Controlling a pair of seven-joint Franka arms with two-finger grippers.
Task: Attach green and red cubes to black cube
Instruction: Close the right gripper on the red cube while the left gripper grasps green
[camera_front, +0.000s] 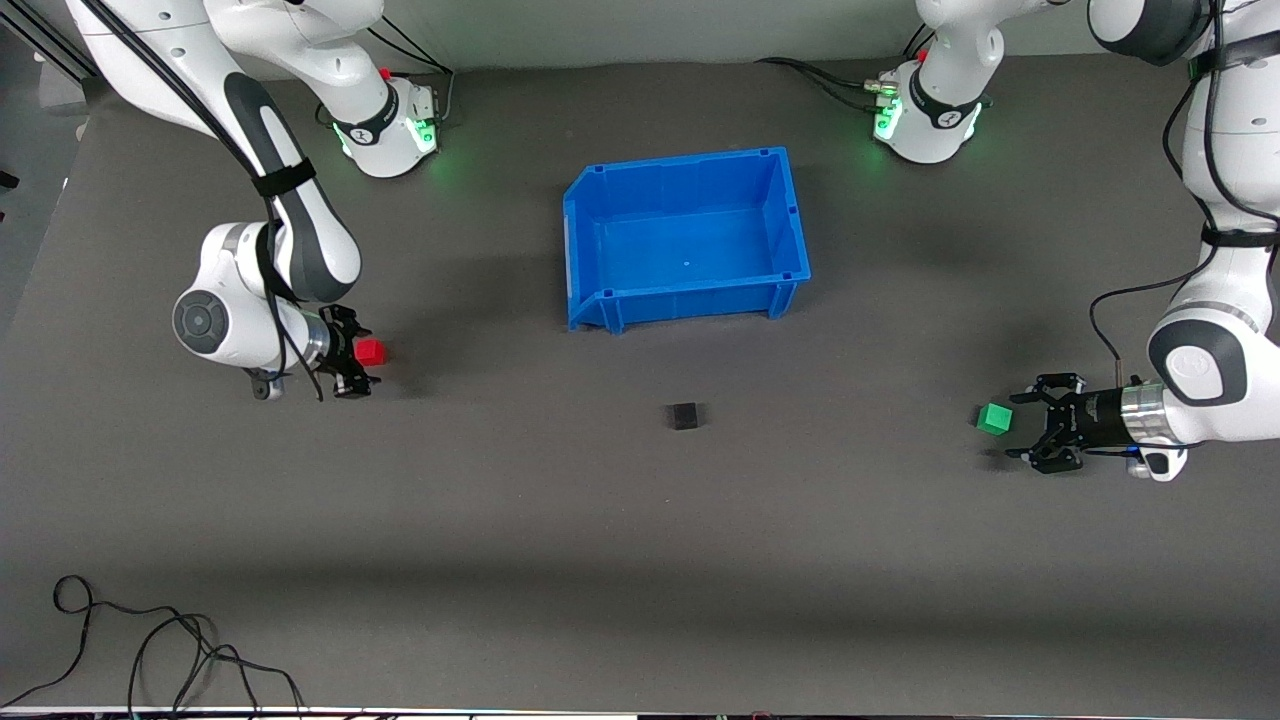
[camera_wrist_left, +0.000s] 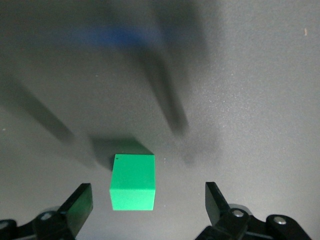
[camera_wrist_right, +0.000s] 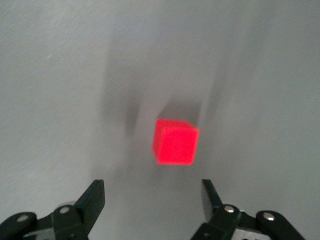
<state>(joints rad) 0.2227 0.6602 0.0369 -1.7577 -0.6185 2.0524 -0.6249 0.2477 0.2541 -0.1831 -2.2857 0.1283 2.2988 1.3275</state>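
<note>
Reaching from either end of the grey mat (camera_front: 640, 520), I held my left gripper (camera_front: 1035, 425) spread wide at the green cube (camera_front: 994, 419) and my right gripper (camera_front: 352, 365), fingers also apart, at the red cube (camera_front: 369, 351) (neither block was clasped). Between them sat the black cube (camera_front: 684, 416), nearer the front camera than the blue bin (camera_front: 600, 210).

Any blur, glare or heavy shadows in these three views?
Front view: sharp, evenly lit, a soft shadow band across the mat near the camera. Left wrist view: green cube crisp, smeared dark shadows above it. Right wrist view: red cube soft-edged and glowing, mat washed out.
</note>
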